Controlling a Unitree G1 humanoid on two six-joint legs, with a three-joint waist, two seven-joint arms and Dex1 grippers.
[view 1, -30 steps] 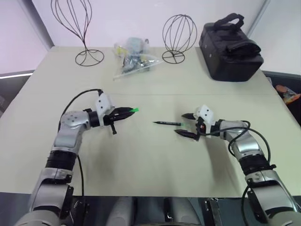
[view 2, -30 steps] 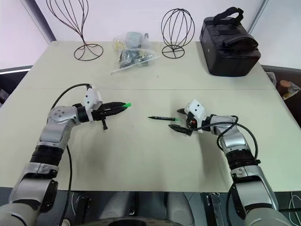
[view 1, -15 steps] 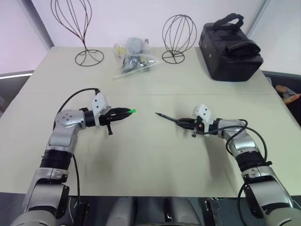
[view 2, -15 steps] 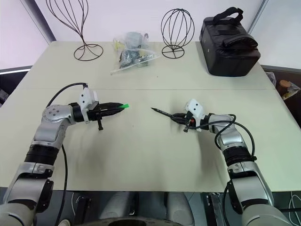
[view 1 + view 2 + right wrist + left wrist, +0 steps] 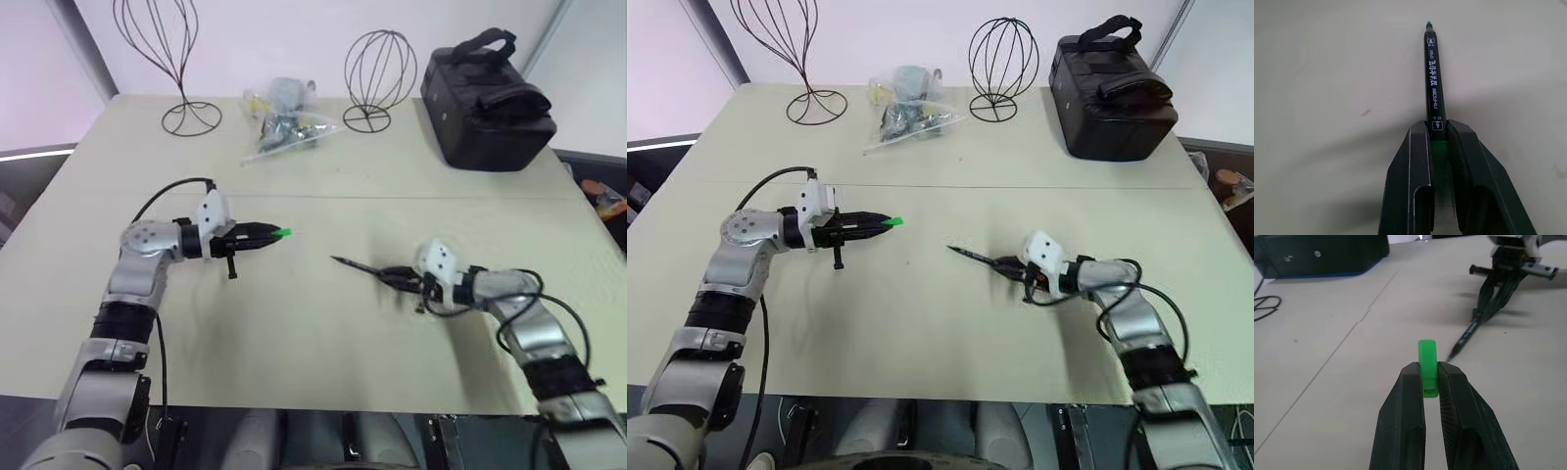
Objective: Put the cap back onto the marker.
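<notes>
Here, cap (image 5: 1427, 366) pinched in left claw (image 5: 277, 233), marker (image 5: 1434, 78) in right claw (image 5: 1004, 264), bare table (image 5: 313, 333) between.

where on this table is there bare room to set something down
Free: the strip of table nearest the robot, below both arms, and the band between the grippers and the back row. Crowded: the back edge, with two wire stands, a plastic bag and a black case. The gap between the cap and the marker is narrow.

Silver-grey jointed arms with black bands at the segments. White camera block on each wrist, black cable looped along each forearm. Left gripper (image 5: 263, 233) and right gripper (image 5: 392, 275) have tapered black fingers.
</notes>
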